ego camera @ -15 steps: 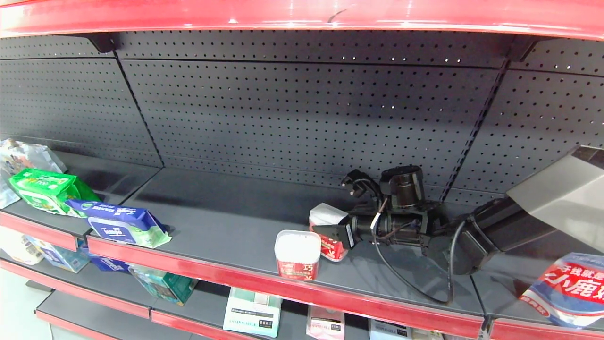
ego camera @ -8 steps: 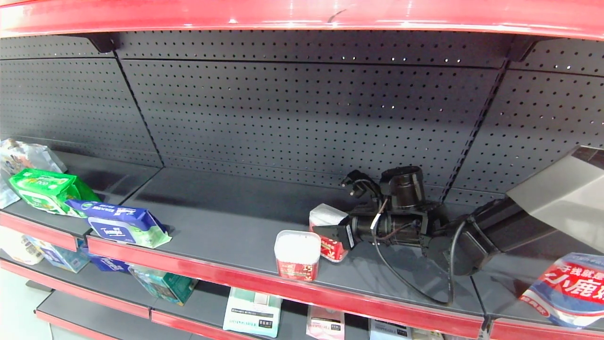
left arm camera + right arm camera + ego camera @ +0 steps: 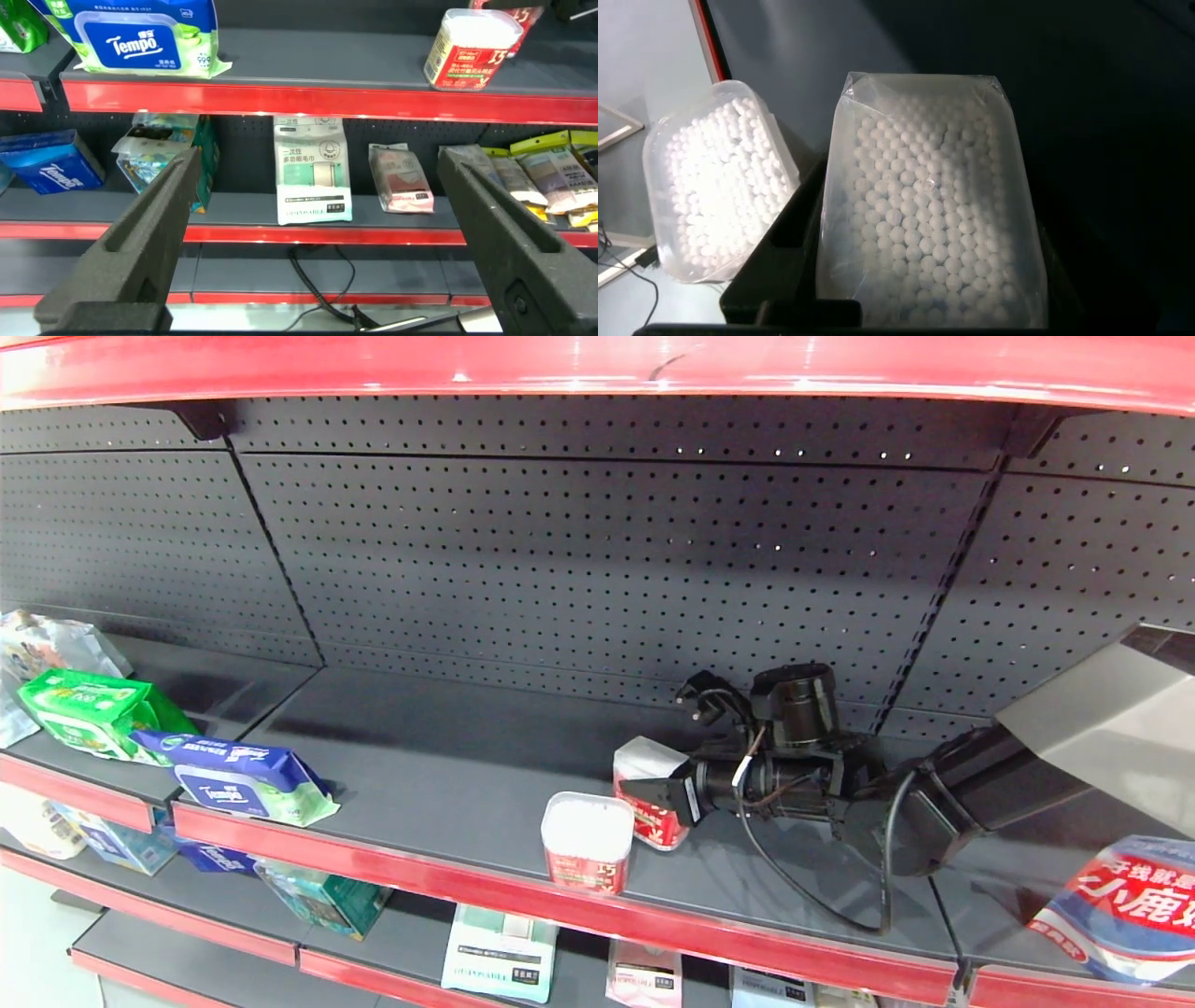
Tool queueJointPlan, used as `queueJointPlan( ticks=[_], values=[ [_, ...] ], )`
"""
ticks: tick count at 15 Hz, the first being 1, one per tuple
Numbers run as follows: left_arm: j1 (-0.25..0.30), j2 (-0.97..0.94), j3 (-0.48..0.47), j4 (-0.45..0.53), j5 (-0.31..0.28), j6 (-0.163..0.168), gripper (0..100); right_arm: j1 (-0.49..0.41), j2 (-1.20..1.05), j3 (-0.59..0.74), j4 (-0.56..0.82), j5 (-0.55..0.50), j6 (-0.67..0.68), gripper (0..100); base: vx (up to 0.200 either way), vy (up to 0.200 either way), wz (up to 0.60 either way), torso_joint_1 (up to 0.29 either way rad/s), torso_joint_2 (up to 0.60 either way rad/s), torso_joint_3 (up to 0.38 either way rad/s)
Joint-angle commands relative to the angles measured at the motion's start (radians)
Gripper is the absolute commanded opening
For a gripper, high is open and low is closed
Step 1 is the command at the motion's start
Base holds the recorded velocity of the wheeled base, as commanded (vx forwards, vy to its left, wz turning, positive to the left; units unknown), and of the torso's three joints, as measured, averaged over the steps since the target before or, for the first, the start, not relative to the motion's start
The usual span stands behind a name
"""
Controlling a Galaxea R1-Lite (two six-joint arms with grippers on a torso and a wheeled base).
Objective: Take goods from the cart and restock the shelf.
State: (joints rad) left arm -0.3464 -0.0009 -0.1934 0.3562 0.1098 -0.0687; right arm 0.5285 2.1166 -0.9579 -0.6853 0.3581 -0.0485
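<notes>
Cotton-swab box looks light, stiff, slick — right gripper pinches its sides, twin box at seven o'clock; left gripper spread.

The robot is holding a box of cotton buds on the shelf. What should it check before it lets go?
1. Right gripper shut on the held box: ok.
2. Held box's bottom flat on the shelf: cannot tell, the gripper hides part of it.
3. Front box stands beside the held box, not under it: ok.
4. Bare shelf space behind the held box for backing out: ok.
5. Left gripper open, down below, away from both boxes: ok.
</notes>
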Motion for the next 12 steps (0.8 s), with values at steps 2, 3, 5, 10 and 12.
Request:
queueJointPlan(
  ticks=[2, 3, 5, 10, 12],
  values=[
    [-0.003, 0.001, 0.000, 0.000, -0.001, 0.000, 100, -0.005, 0.006, -0.009, 0.000, 0.001, 0.001, 0, 0.000, 0.000, 0.00, 0.000, 0.00, 0.000],
    [-0.003, 0.001, 0.000, 0.000, -0.004, 0.000, 100, -0.005, 0.006, -0.007, 0.000, 0.001, 0.001, 0, 0.000, 0.000, 0.00, 0.000, 0.00, 0.000],
    [-0.003, 0.001, 0.000, 0.000, -0.004, 0.000, 100, 0.001, 0.005, 0.004, 0.000, 0.001, 0.001, 0, 0.000, 0.000, 0.00, 0.000, 0.00, 0.000],
    [-0.003, 0.001, 0.000, 0.000, -0.004, 0.000, 100, 0.002, 0.013, -0.009, 0.000, -0.001, -0.001, 0, 0.000, 0.000, 0.00, 0.000, 0.00, 0.000],
    [-0.003, 0.001, 0.000, 0.000, -0.002, -0.002, 100, -0.013, 0.020, -0.048, -0.003, -0.002, -0.007, 0, 0.000, 0.000, 0.00, 0.000, 0.00, 0.000]
  ],
)
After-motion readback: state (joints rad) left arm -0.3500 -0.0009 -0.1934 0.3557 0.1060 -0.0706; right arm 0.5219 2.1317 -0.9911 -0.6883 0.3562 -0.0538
